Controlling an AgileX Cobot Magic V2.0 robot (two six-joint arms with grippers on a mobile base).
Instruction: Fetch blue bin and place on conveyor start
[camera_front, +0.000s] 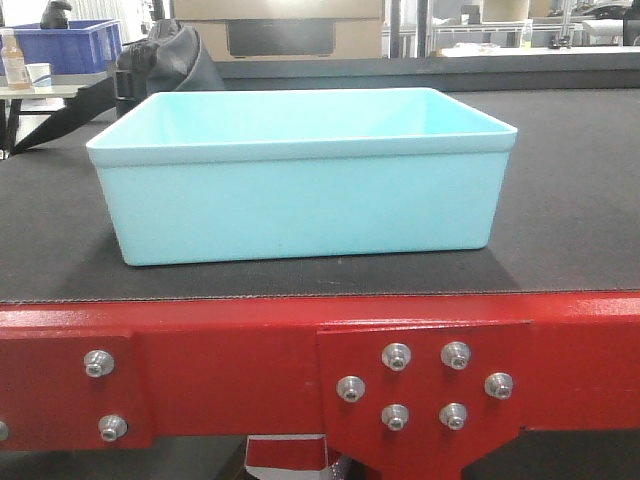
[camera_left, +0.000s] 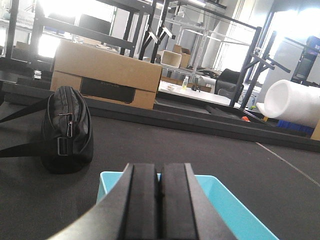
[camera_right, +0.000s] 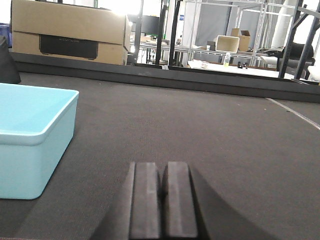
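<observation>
The blue bin (camera_front: 300, 175), a pale aqua tub without a lid, stands upright on the black belt of the conveyor start (camera_front: 570, 200), near its red bolted frame (camera_front: 200, 370). It looks empty. In the left wrist view my left gripper (camera_left: 161, 175) is shut and empty, just in front of and above the bin's near rim (camera_left: 235, 210). In the right wrist view my right gripper (camera_right: 164, 172) is shut and empty over bare belt, with the bin (camera_right: 30, 135) to its left and apart from it. Neither gripper shows in the front view.
A black zipped bag (camera_left: 67, 130) with a strap lies on the belt behind the bin's left side, also in the front view (camera_front: 165, 55). A cardboard box (camera_left: 105, 75) stands beyond the belt's far edge. A dark blue crate (camera_front: 70, 45) sits far back left.
</observation>
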